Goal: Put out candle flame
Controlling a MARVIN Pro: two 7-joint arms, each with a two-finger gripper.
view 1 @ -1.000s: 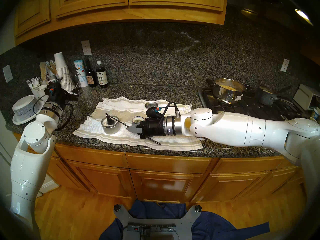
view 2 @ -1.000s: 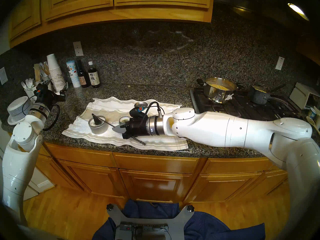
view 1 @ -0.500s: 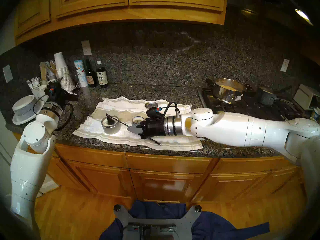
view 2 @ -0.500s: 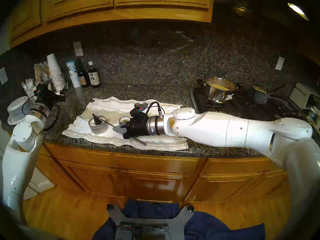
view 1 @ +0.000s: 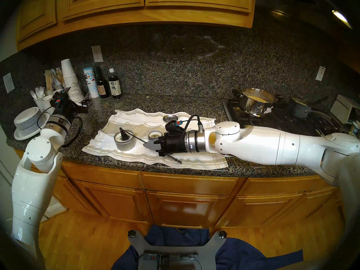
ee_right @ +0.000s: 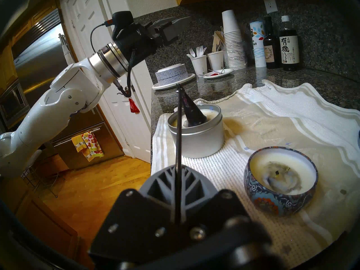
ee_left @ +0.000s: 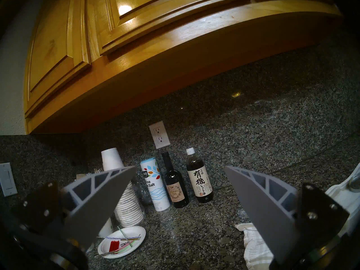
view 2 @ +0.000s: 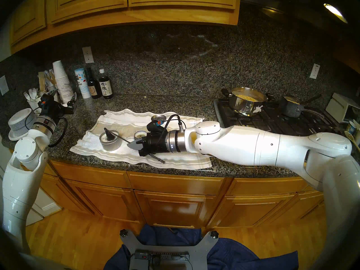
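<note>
A silver tin candle (view 1: 124,145) stands on a white towel (view 1: 194,158). A black snuffer cone (view 1: 123,136) sits tilted inside the tin (ee_right: 196,139), down on the wax, and no flame shows. My right gripper (view 1: 149,145) is shut on the snuffer's thin black rod (view 1: 139,140), just right of the tin; the right wrist view shows the rod (ee_right: 178,146) running from the shut fingers (ee_right: 165,178) to the cone (ee_right: 191,112). A blue patterned candle bowl (ee_right: 280,178) beside it is unlit. My left gripper (ee_left: 179,167) is open and empty, raised at the far left (view 1: 77,94).
A round metal lid (view 1: 170,118) lies on the towel's far side. Bottles (view 1: 114,86), a salt tube, stacked paper cups (view 1: 71,82) and plates (view 1: 29,121) crowd the back left. A stove with two pots (view 1: 257,102) is at the right. The counter edge is close in front.
</note>
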